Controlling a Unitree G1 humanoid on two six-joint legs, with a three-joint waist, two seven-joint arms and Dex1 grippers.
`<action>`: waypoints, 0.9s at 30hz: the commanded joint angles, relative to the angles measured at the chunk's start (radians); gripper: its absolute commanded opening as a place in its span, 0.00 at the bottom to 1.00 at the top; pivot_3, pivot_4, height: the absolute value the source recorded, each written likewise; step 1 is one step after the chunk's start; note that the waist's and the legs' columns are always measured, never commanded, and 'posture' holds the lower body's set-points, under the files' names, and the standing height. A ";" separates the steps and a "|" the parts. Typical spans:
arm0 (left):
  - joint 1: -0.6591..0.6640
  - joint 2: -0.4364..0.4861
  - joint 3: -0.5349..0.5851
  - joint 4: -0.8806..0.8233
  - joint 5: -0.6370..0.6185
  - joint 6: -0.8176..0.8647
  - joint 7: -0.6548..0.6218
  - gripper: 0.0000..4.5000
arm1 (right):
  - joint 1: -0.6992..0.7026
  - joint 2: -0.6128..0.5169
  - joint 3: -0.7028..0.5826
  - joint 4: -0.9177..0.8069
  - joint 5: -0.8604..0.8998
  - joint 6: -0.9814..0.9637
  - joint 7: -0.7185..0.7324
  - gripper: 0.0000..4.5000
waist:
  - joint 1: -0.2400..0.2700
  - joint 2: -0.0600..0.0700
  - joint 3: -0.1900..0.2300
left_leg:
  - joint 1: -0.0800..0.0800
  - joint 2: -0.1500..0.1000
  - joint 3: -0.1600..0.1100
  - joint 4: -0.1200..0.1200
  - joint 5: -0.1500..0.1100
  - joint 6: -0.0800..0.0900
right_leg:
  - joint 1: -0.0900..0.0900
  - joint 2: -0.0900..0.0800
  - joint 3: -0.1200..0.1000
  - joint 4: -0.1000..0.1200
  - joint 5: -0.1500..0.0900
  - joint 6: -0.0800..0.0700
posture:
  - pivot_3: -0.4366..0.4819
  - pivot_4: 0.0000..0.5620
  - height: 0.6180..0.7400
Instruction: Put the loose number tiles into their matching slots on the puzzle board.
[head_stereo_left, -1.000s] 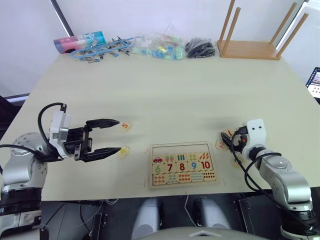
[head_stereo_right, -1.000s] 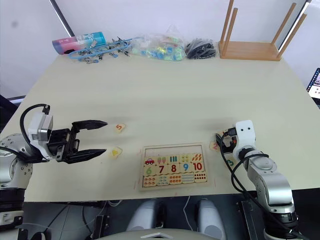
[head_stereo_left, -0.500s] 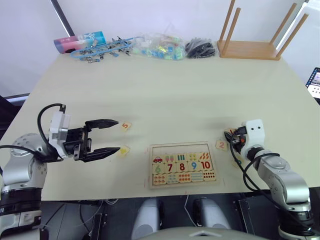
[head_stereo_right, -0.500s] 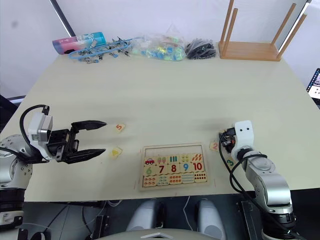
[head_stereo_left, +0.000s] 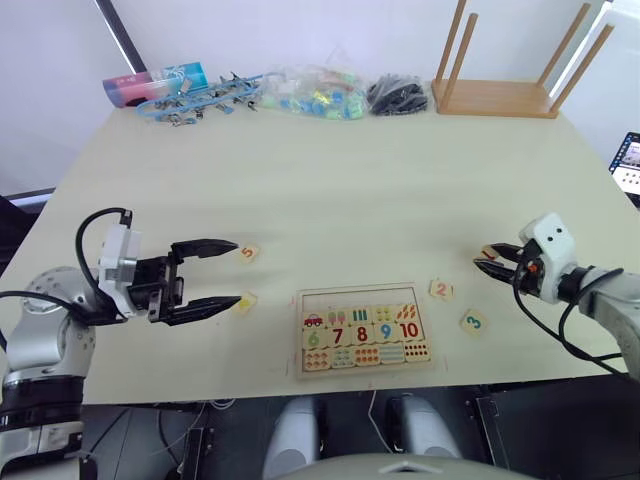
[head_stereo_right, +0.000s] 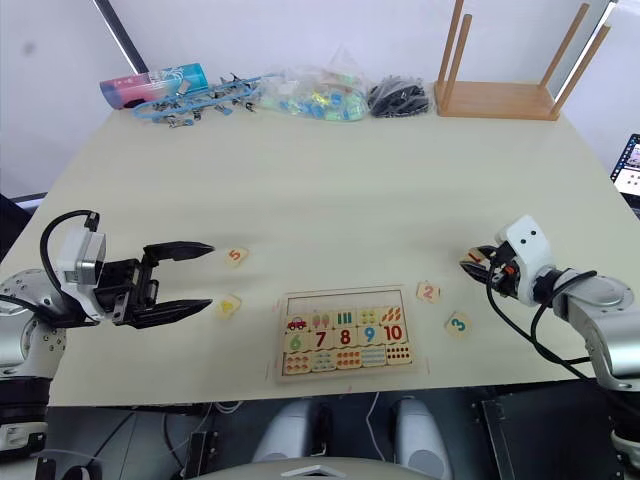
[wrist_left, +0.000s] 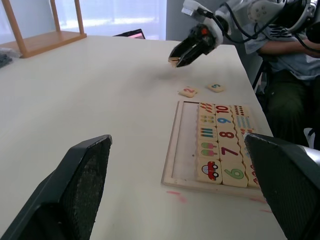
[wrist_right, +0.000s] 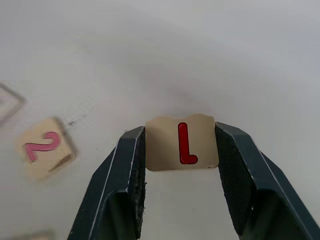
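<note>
The puzzle board (head_stereo_left: 299, 335) lies near the table's front edge, its first row of slots (head_stereo_left: 352, 299) bare. My right gripper (head_stereo_left: 488, 260) hovers to the right of the board, shut on the red 1 tile (wrist_right: 181, 142), which is clamped by its side edges between the fingers (wrist_right: 127, 170). Tile 2 (head_stereo_left: 441, 289) and tile 3 (head_stereo_left: 472, 321) lie on the table between the board and that gripper. My left gripper (head_stereo_left: 238, 272) rests open to the left of the board, with tile 5 (head_stereo_left: 249, 253) by its upper fingertip and the yellow 4 tile (head_stereo_left: 246, 300) by its lower one.
Along the table's far edge lie a blue-pink tube (head_stereo_left: 150, 82), clips (head_stereo_left: 205, 95), a bag of coloured pieces (head_stereo_left: 315, 95), a black bundle (head_stereo_left: 400, 95) and a wooden rack (head_stereo_left: 505, 95). A seated person (wrist_left: 287, 60) is beyond the table's front edge.
My right gripper closed on tile 1, lifted it and swung out to the right, away from tiles 2 and 3. The left arm has stayed still.
</note>
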 joint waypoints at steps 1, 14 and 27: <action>-0.020 0.026 -0.004 0.005 -0.017 -0.028 -0.034 1.00 | -0.059 -0.098 0.054 0.102 -0.032 -0.209 0.254 0.33 | 0.000 0.000 0.000 | 0.000 0.000 0.000 0.000 0.000 0.000 | 0.000 0.000 0.000 0.000 0.000 0.000 | 0.48 0.27 0.98; 0.036 0.050 0.011 -0.050 -0.040 -0.034 -0.034 1.00 | -0.430 -0.086 0.403 0.629 -0.056 -0.894 0.728 0.33 | -0.001 0.000 0.001 | 0.000 0.002 0.002 0.000 0.000 0.000 | -0.001 -0.001 0.001 0.000 0.000 0.000 | 0.48 0.27 0.98; 0.071 0.046 0.042 -0.079 -0.035 -0.019 -0.030 1.00 | -0.612 -0.022 0.563 1.031 -0.122 -1.122 0.728 0.33 | -0.001 0.001 0.002 | 0.000 0.001 0.002 0.001 0.001 -0.001 | -0.001 -0.002 0.001 0.000 0.000 0.000 | 0.48 0.27 0.98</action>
